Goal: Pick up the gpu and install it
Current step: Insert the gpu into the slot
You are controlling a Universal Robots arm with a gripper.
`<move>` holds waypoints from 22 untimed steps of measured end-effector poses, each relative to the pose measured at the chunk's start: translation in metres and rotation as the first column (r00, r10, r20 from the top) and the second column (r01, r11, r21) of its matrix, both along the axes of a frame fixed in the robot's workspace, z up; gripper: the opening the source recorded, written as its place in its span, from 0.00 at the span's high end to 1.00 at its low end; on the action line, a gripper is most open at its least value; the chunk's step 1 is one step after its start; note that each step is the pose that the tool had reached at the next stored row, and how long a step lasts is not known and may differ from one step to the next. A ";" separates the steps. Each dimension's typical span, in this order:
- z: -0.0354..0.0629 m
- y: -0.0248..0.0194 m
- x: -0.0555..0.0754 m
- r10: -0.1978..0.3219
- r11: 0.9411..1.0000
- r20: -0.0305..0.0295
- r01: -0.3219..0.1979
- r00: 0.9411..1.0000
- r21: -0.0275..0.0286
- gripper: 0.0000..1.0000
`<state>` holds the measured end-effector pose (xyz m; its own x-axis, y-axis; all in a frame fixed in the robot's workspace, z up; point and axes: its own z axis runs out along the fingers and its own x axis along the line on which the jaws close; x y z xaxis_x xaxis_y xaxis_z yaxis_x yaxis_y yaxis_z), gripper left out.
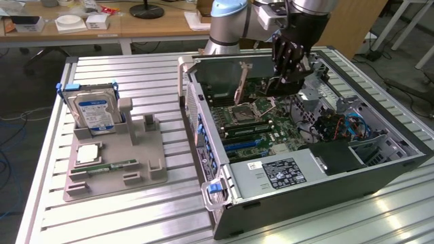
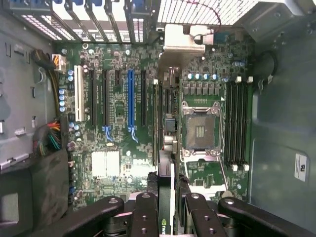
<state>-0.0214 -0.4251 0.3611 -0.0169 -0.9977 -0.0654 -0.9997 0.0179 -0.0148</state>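
Note:
My gripper (image 1: 287, 76) hangs inside the open computer case (image 1: 318, 175), above the far part of the motherboard (image 1: 268, 122). It is shut on the gpu (image 1: 281, 85), a dark flat card held on edge between the fingers (image 2: 145, 217). In the wrist view the gpu (image 2: 165, 148) is edge-on, a thin dark strip running away from the gripper (image 2: 165, 210) to its silver bracket (image 2: 181, 42) near the case's rear slots. The card hovers between the blue expansion slot (image 2: 131, 98) and the CPU socket (image 2: 200, 131), not seated in any slot.
A grey parts holder (image 1: 146, 168) on the slatted table at the exterior view's left carries a silver hard drive (image 1: 95, 113), a CPU chip (image 1: 88, 152) and a green memory stick (image 1: 114, 165). Cables (image 1: 339, 127) and a black shroud (image 1: 336, 155) fill the case's near right.

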 end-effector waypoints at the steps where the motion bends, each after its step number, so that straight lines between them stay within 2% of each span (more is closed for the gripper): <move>1: -0.0002 -0.0001 -0.001 0.000 1.000 0.000 0.000 1.000 0.000 0.74; 3: -0.0006 -0.0010 -0.002 0.000 1.000 0.000 0.000 1.000 0.000 0.74; 8: -0.0009 -0.0129 -0.002 0.000 1.000 0.000 0.000 1.000 0.000 0.74; 10: -0.0012 -0.0152 -0.002 0.000 1.000 0.000 0.000 1.000 0.000 0.74; 15: -0.0043 -0.0156 -0.007 0.001 1.000 0.000 -0.001 1.000 0.000 0.74; 22: -0.0088 -0.0161 -0.024 0.001 1.000 0.000 -0.001 1.000 0.000 0.74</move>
<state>-0.0450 -0.4412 0.3524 -0.0164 -0.9977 -0.0655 -0.9997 0.0174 -0.0148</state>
